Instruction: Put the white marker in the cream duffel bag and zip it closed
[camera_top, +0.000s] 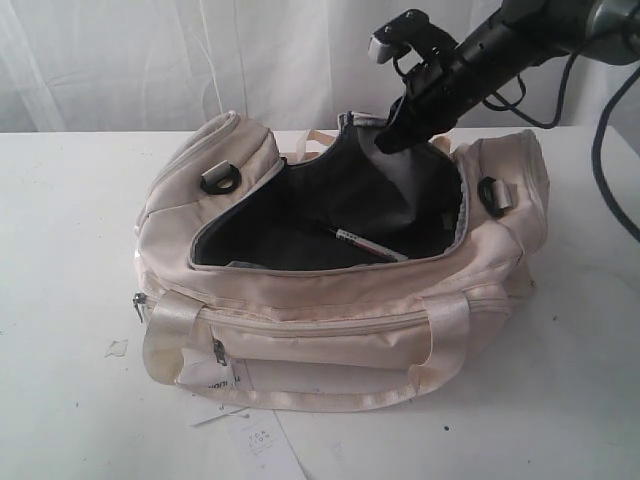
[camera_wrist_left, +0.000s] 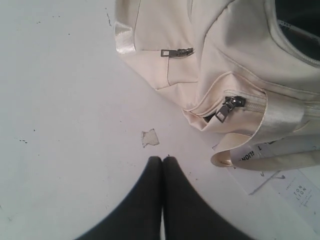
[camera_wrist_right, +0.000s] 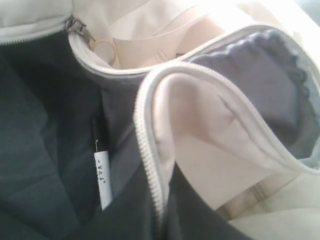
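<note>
The cream duffel bag (camera_top: 330, 320) sits mid-table with its top gaping wide and the black lining showing. The white marker (camera_top: 365, 243) lies inside on the lining, also seen in the right wrist view (camera_wrist_right: 102, 177). My right gripper (camera_top: 392, 138) reaches down at the bag's far rim and is shut on the zipper edge (camera_wrist_right: 150, 165) of the opening, one dark finger on each side (camera_wrist_right: 162, 202). The main zip slider (camera_wrist_right: 77, 27) sits at the end of the track. My left gripper (camera_wrist_left: 161, 159) is shut on nothing, well above the table beside the bag's end (camera_wrist_left: 225, 45); the exterior view does not show it.
Paper tags (camera_top: 250, 435) lie on the white table (camera_top: 70, 250) in front of the bag. A small scrap (camera_wrist_left: 149, 137) lies close to the bag's end. Pocket zipper pulls (camera_wrist_left: 227, 107) hang at the bag's end. Cables (camera_top: 605, 180) trail at the right.
</note>
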